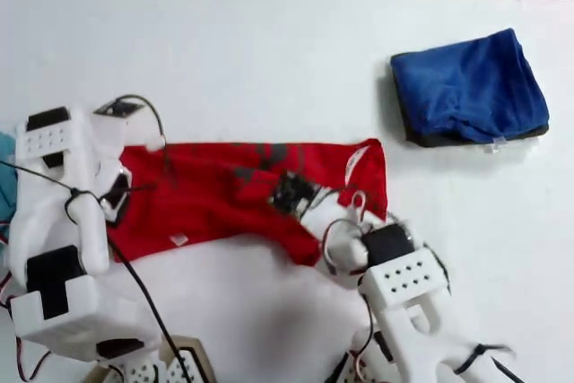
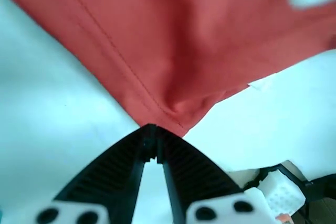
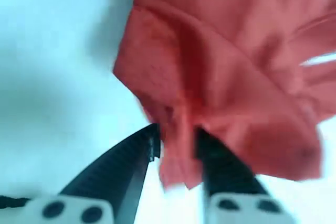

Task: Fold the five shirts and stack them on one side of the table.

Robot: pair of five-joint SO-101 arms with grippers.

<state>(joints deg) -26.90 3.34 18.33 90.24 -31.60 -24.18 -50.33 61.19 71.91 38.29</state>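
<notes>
I judge the job at under halfway. At 2 o'clock on the surface (image 1: 269, 60) sits a folded blue shirt (image 1: 468, 85). It rests on a dark layer (image 1: 430, 142) that peeks out along its near edge. I take that for a second folded garment, though I can't tell for certain. So that corner looks like the chosen stacking side, with one shirt done for sure and probably two.

The red shirt (image 1: 215, 199) is the one in work. It lies across the middle as a long band running from 9 o'clock towards 3 o'clock. It is flat along the far edge and rumpled at the 4 o'clock end, so it reads to me as partly folded, not finished.

My left hand (image 2: 151, 135) is at the shirt's 9 o'clock end. Its jaws are pressed together right on the stitched corner, and the cloth puckers there, so I judge it has the hem pinched. My right hand (image 3: 176, 140) is at the 4 o'clock side, with a bunch of red fabric clamped between its jaws.

A sliver of teal cloth (image 1: 4, 172) shows at the 9 o'clock edge of the surface, likely another shirt waiting.

What's left, as I see it, is to finish the red fold and carry it to the blue pile. After that come the teal one and any others.
</notes>
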